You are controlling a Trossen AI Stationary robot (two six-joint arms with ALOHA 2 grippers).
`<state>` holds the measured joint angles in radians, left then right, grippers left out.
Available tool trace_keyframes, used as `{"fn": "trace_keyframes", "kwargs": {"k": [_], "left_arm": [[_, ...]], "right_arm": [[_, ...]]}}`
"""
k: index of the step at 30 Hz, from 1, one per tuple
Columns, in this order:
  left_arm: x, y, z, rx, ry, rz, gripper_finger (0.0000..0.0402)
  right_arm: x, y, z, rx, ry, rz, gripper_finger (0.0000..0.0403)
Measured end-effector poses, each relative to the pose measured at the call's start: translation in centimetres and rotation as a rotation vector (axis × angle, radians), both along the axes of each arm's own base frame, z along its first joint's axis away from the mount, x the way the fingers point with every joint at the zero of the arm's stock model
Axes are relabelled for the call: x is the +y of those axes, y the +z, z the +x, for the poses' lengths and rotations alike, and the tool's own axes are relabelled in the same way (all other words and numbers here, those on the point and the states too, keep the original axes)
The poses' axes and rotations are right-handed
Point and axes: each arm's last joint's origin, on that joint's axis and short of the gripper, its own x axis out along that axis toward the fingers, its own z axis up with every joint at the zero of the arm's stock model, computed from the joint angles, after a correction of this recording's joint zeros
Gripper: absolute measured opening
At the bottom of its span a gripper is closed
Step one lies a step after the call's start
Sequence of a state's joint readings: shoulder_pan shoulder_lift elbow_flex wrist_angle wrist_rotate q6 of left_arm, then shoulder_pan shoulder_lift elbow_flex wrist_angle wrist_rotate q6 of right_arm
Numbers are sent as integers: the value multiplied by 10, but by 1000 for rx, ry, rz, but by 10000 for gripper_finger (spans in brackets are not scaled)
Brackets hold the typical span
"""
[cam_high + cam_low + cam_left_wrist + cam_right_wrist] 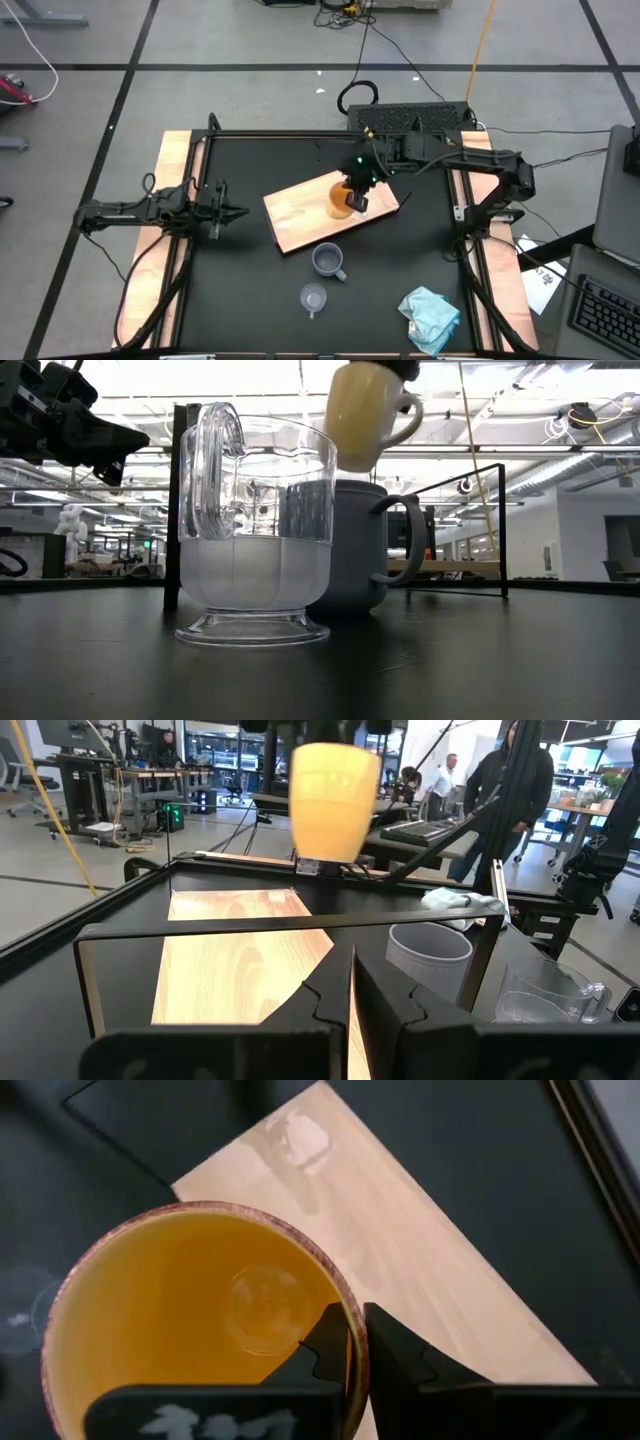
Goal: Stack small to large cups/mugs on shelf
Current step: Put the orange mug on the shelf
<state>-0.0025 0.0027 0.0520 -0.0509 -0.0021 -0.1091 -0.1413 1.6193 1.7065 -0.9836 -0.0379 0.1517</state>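
Observation:
The orange mug (340,197) hangs above the light-wood shelf board (300,215), held by my right gripper (358,187); it also shows in the left wrist view (333,800) and the low view (362,415). The blue-grey mug (328,260) and the clear glass cup (313,297) stand upright on their bases on the black tabletop, near of the board. My left gripper (240,211) is shut and empty at the table's left. My right gripper pinches the orange mug's rim wall (345,1342), one finger (325,1342) inside the mug and one outside. The fingers come from above, pointing down. The mug hangs upright below them, lifted clear of the board.
A pale teal cloth (432,315) lies crumpled at the table's near right corner. A black frame rail (280,925) edges the table. People stand in the room beyond the table (505,780).

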Motion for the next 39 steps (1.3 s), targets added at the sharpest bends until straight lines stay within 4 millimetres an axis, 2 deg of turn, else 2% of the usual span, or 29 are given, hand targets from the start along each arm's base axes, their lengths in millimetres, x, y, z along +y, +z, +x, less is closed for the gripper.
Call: {"fn": "trace_keyframes", "kwargs": {"k": [11,16,30,39], "left_arm": [[0,0,0,0,0,0,17],[0,0,0,0,0,0,17],[0,0,0,2,0,0,17],[0,0,0,4,0,0,17]], "right_arm": [[-35,-9,3,3,-40,38,9],[-46,-23,8,59,-49,43,9],[-55,-60,29,169,-21,42,9],[-57,-65,32,194,-38,-5,9]]}}
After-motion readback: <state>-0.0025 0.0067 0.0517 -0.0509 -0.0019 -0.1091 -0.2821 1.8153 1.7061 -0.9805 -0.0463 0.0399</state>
